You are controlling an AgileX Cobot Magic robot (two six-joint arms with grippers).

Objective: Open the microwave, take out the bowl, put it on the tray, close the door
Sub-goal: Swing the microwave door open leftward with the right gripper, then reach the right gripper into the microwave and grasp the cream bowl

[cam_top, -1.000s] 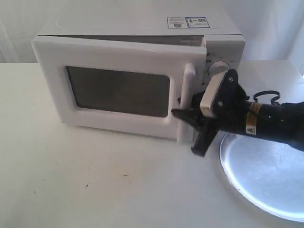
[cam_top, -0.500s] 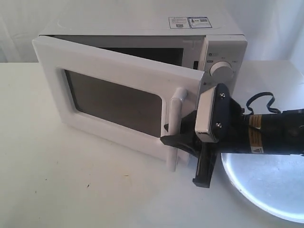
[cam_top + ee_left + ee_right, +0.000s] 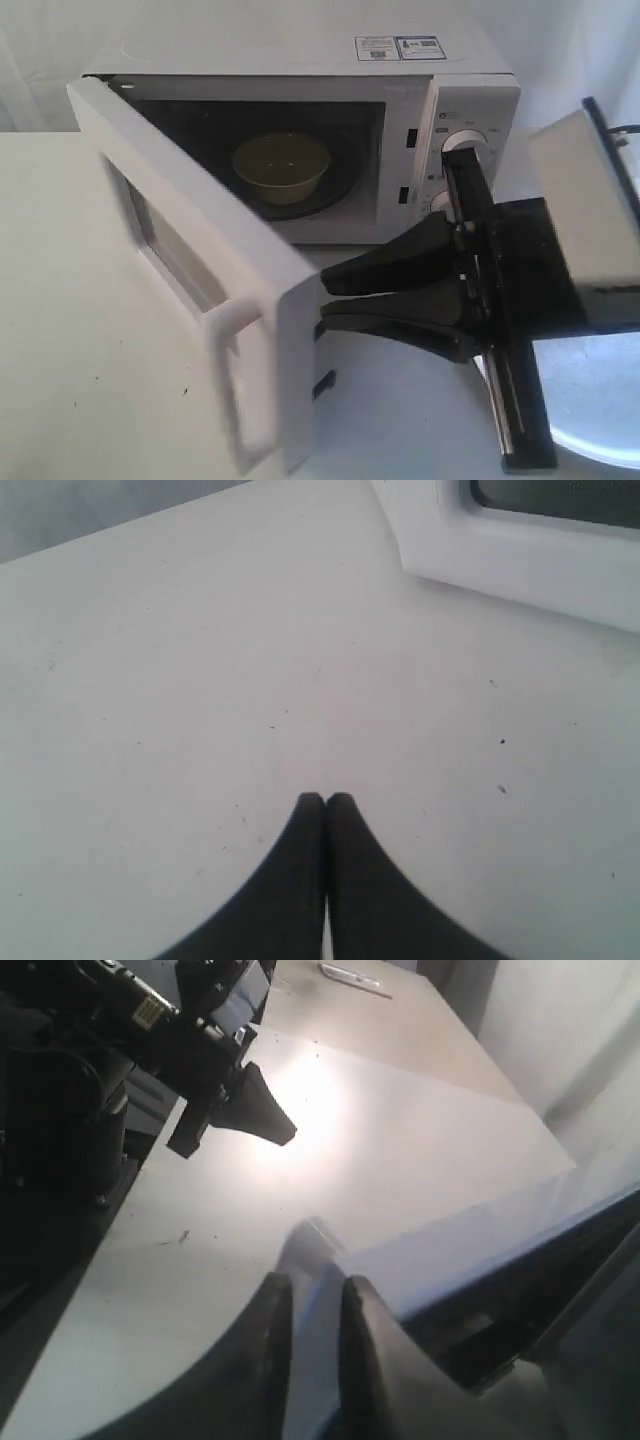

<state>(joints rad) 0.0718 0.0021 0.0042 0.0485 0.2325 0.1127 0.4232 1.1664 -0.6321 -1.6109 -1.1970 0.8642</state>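
The one door has swung wide — one bowl shows inside; right hand narrowly parted at its edge, grip unclear.

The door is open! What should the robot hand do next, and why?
Probably pull the right gripper off the door edge and aim it into the microwave: the door stands wide open and the bowl sits inside, untouched.

Exterior camera: front of microwave, slightly above, close. Left wrist camera: low over table, faces door corner, shared with exterior. Right wrist camera: blurred, probably beside door edge, faces left gripper.
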